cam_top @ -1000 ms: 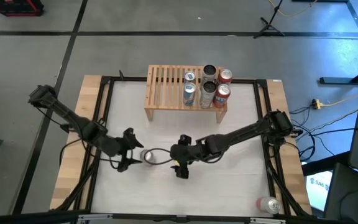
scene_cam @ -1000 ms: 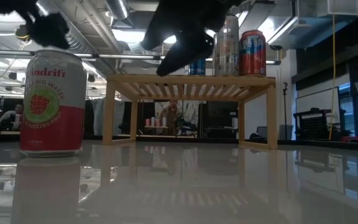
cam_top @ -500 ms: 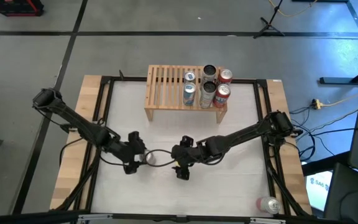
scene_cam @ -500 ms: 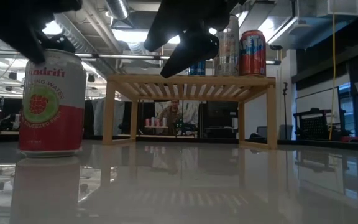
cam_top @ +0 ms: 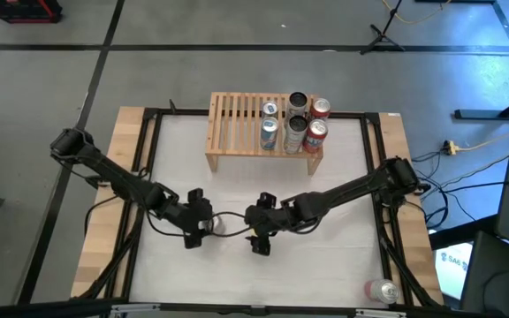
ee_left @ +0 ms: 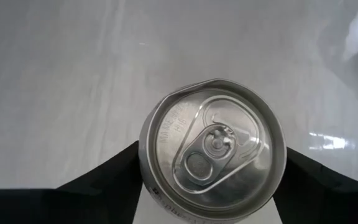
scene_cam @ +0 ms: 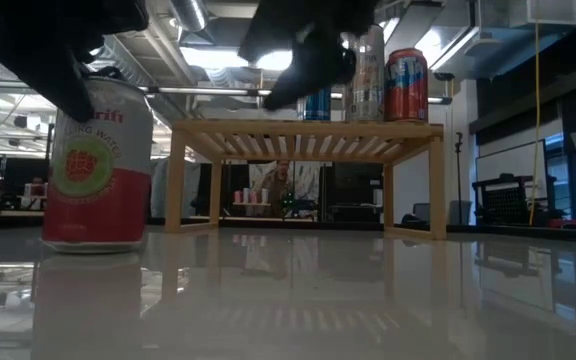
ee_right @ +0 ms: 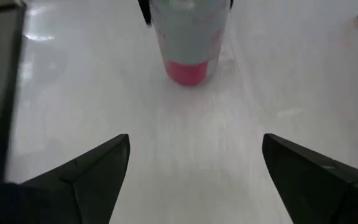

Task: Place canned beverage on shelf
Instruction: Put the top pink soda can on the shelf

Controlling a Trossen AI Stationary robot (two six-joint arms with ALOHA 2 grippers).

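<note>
Can (scene_cam: 96,165) stands upright on the white counter (cam_top: 325,265), long axis vertical, pull-tab top facing up, pink band at base, label w/ red fruit on green disc toward the low camera. Sits at approx 8 o'clock from counter centre, well apart from the shelf (cam_top: 237,132). Left end effector (cam_top: 200,224) is over it, fingers (ee_left: 98,183) on both sides of the can body right below the rim; can't tell if gripping or only bracketing. Right end effector (cam_top: 256,235) just beside at the can's 3 o'clock, fingers spread wide, empty, facing the can. Shelf at 12 o'clock edge, six upright cans (cam_top: 294,122) on its right half. Another can (cam_top: 380,290) lies at 5 o'clock corner.
</note>
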